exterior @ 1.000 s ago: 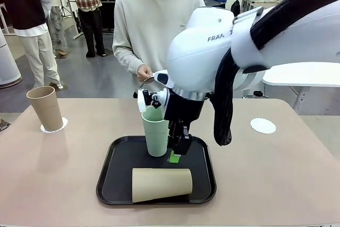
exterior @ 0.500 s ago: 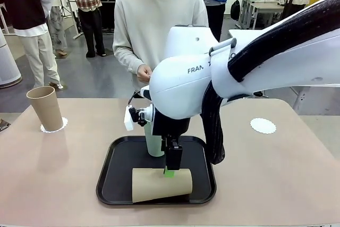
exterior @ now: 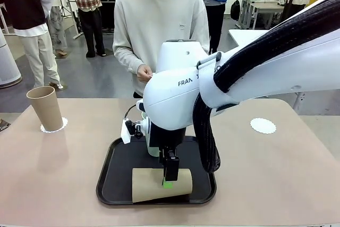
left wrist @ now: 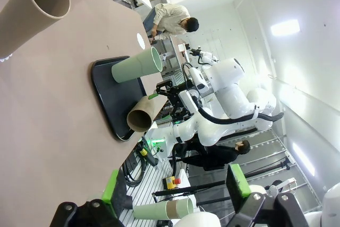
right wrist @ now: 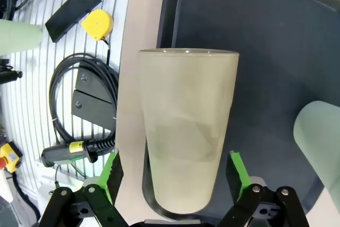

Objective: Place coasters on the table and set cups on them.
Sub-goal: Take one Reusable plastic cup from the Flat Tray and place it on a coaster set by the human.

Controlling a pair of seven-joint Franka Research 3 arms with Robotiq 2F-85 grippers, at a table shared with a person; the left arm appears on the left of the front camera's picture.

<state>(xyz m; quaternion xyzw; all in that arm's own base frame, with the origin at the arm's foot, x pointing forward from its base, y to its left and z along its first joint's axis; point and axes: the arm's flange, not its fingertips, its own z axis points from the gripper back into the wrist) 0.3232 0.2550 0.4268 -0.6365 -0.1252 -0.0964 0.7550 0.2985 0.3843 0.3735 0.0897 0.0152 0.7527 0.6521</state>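
A tan cup point(exterior: 161, 184) lies on its side at the near edge of the black tray point(exterior: 119, 155). My right gripper point(exterior: 170, 176) is open and lowered over it, its fingers either side of the cup point(right wrist: 186, 131) without closing. The mint green cup point(right wrist: 319, 131) stands upright on the tray just behind, mostly hidden by the arm in the front view. Another tan cup point(exterior: 45, 108) stands on a coaster point(exterior: 54, 126) at the table's far left. A bare coaster point(exterior: 263, 126) lies at the far right. My left gripper point(left wrist: 175, 195) is open and holds nothing, off to the side.
A person point(exterior: 159, 25) stands at the far edge behind the tray, one hand point(exterior: 144, 72) held at the waist. The beige table point(exterior: 276, 179) has free room either side of the tray. Cables and tools point(right wrist: 79, 104) lie on the ribbed metal base beyond the near edge.
My right gripper opened and left the mint cup standing on the tray. It then moved toward the near edge and down over the lying tan cup.
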